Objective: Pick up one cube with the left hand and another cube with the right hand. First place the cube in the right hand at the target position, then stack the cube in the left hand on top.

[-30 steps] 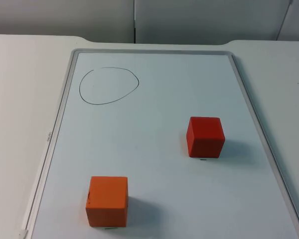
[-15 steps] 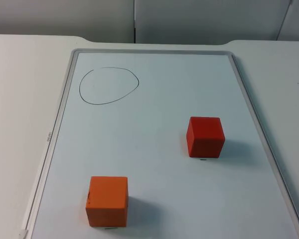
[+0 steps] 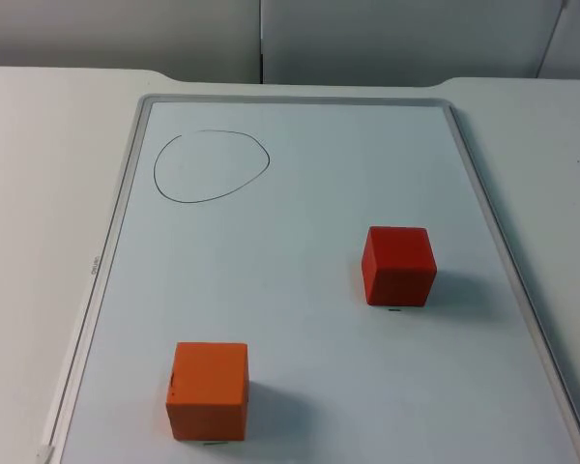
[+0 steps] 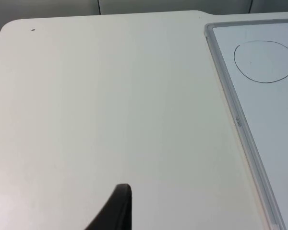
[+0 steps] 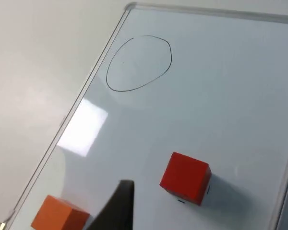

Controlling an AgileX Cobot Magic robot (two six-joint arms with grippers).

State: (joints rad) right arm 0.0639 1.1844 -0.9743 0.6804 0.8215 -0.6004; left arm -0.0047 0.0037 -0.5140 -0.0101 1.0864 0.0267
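Observation:
A red cube (image 3: 398, 266) rests on the right half of the whiteboard (image 3: 300, 193). An orange cube (image 3: 209, 390) sits near the board's front left. A hand-drawn black oval (image 3: 211, 166) marks a spot at the board's far left. My left gripper (image 4: 117, 213) hangs over the bare white table left of the board, well away from both cubes, with the oval (image 4: 265, 61) off to its side. My right gripper (image 5: 120, 206) hovers above the board; before it lie the red cube (image 5: 186, 178), the orange cube (image 5: 60, 215) and the oval (image 5: 138, 63). Neither gripper touches a cube.
The board's raised grey frame (image 3: 104, 261) runs around the working area, with white table (image 3: 39, 174) on both sides. The grey partition wall (image 3: 271, 39) closes off the far edge.

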